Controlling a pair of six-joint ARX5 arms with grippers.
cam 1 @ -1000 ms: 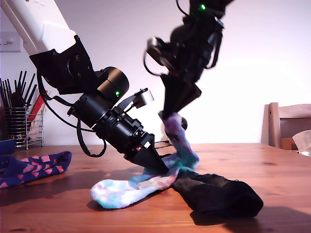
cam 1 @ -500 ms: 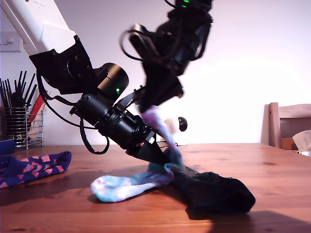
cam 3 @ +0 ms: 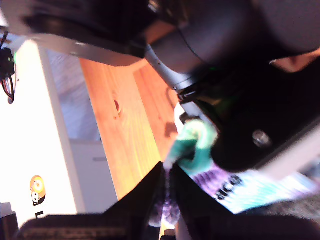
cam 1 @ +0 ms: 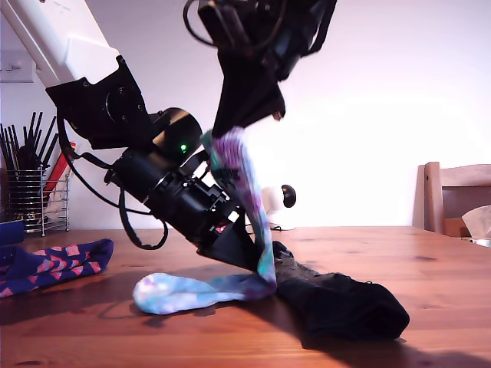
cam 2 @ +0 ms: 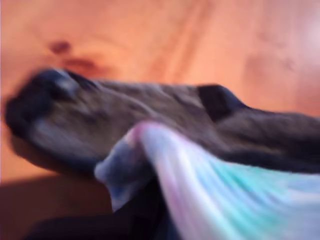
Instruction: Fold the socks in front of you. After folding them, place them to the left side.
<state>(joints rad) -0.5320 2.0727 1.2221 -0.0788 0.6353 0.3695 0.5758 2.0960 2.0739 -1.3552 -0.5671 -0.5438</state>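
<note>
The pastel tie-dye sock (cam 1: 192, 291) lies on the wooden table (cam 1: 430, 261) with one end pulled steeply upward. My second gripper (cam 1: 232, 132) is shut on that raised purple end, high above the table; its dark fingers (cam 3: 150, 192) pinch it in the second wrist view. My first gripper (cam 1: 249, 261) reaches down at a slant and is shut on the sock's middle, where mint fabric (cam 3: 192, 145) bunches at its tip. The black sock (cam 1: 345, 307) lies crumpled just beside that tip and fills the blurred first wrist view (cam 2: 125, 125) behind the tie-dye sock (cam 2: 210, 190). The navy-purple sock (cam 1: 54, 264) with pink blocks rests at the exterior view's left.
A wire rack of dark utensils (cam 1: 34, 184) stands at the back on the exterior view's left, with a blue object (cam 1: 9, 230) below it. A wooden chair (cam 1: 456, 195) and a pale crumpled thing (cam 1: 477, 222) sit at the exterior view's right edge.
My second gripper has risen and swung toward the exterior view's left with the sock's end, stretching it upward. The end lying on the table slid slightly left. The first arm held still.
</note>
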